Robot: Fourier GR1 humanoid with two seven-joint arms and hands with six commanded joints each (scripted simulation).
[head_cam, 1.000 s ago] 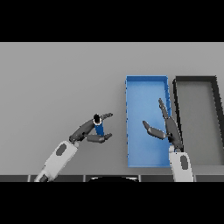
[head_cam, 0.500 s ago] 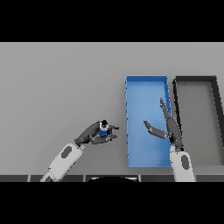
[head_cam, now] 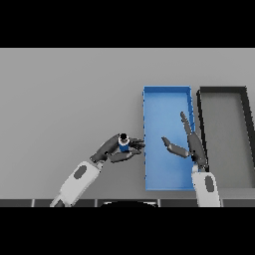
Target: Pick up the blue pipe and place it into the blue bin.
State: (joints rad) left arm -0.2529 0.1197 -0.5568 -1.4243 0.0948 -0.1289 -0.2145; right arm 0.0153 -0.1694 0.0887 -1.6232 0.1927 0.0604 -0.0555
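On a grey table [head_cam: 64,99], seen from above, 2 robot arms reach in from the lower edge. Left of centre, the left hand [head_cam: 110,149] grips the pipe [head_cam: 123,143], a short blue cylinder with a dark open end facing up. Fingers curl around the pipe from the left and below, and the thumb lies beneath it, pointing right. The pipe sits at the upper right end of that hand, upright or nearly so, just beside the left wall of the blue bin [head_cam: 167,92] but still outside it. Whether the pipe touches the table cannot be told.

The blue bin is a long rectangular tray running away from the robot, right of centre. Beside it on the right, close but apart, lies a dark bin [head_cam: 223,90] of similar shape with a grey floor.

The right hand [head_cam: 193,147] is over the blue bin's right side, holding nothing. Its fingers are straight and point up the picture along the bin's right wall, while the thumb sticks out to the left over the bin floor.
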